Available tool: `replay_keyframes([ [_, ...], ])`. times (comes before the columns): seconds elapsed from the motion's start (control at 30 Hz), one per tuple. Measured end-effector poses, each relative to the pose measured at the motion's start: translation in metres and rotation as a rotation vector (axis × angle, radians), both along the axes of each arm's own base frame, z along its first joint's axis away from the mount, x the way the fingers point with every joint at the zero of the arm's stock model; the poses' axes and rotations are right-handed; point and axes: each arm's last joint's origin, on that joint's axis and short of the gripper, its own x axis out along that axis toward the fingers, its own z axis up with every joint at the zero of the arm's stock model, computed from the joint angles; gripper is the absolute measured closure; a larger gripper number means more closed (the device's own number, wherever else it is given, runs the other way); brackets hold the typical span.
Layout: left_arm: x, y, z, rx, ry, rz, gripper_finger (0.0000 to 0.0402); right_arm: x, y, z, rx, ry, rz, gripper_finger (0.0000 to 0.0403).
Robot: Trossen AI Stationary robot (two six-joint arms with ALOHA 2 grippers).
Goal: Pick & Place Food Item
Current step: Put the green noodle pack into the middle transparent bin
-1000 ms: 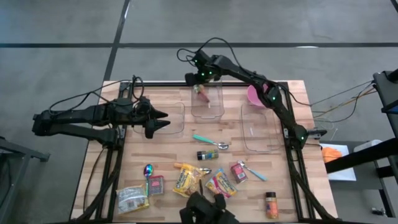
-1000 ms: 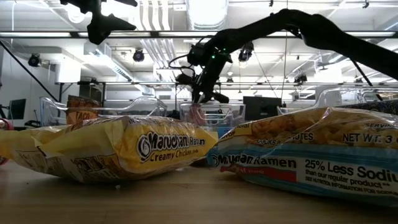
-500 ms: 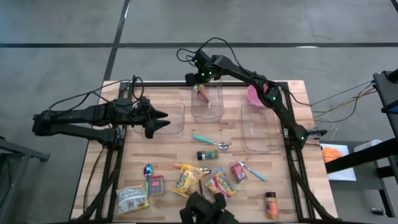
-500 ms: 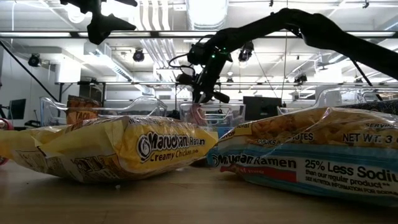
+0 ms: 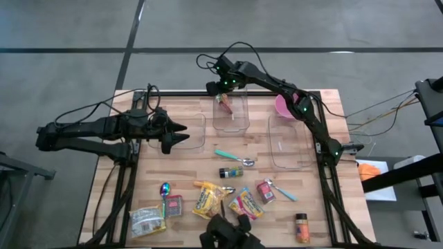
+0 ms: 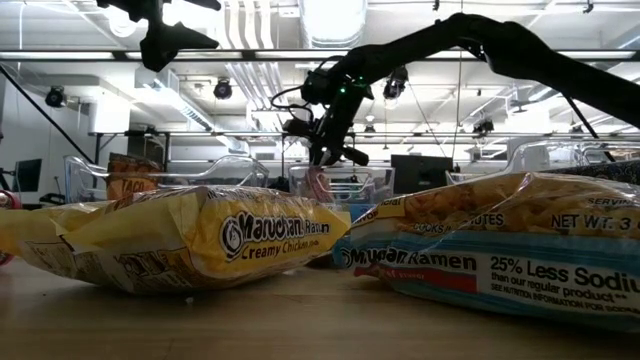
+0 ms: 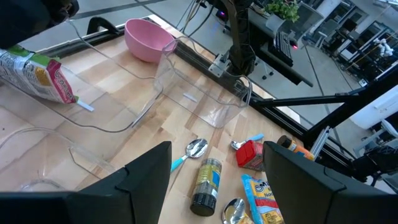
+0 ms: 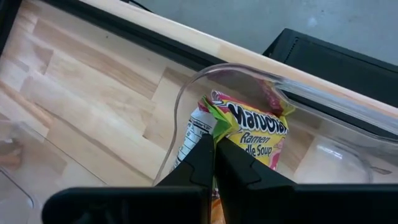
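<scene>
While the right gripper (image 8: 214,163) pinches a Maruchan ramen soup packet (image 8: 249,134) inside the middle clear bin (image 5: 232,114), the left gripper (image 7: 214,171) hangs with jaws apart over the butcher-block table (image 5: 190,166); grey concrete floor (image 5: 69,69) surrounds it.
</scene>
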Motion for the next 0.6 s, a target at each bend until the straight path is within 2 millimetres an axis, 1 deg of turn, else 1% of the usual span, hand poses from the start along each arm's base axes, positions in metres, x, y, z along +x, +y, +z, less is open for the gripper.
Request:
replay_keyframes([
  [0.2,0.0000,0.0000,0.0000,0.000,0.000,0.000,0.0144,0.0024,0.0035,-0.0001,-0.032,0.015,0.074,0.0394],
  [0.33,0.0000,0.0000,0.0000,0.000,0.000,0.000,0.0144,0.0033,0.0053,0.0000,-0.011,-0.002,0.124,0.0388],
  [0.43,0.0000,0.0000,0.0000,0.000,0.000,0.000,0.0144,0.0034,0.0058,0.0002,-0.007,-0.007,0.160,0.0363],
  [0.6,0.0000,0.0000,-0.0001,0.000,0.001,0.000,0.0144,0.0029,0.0066,-0.0001,0.005,-0.006,0.172,0.0295],
])
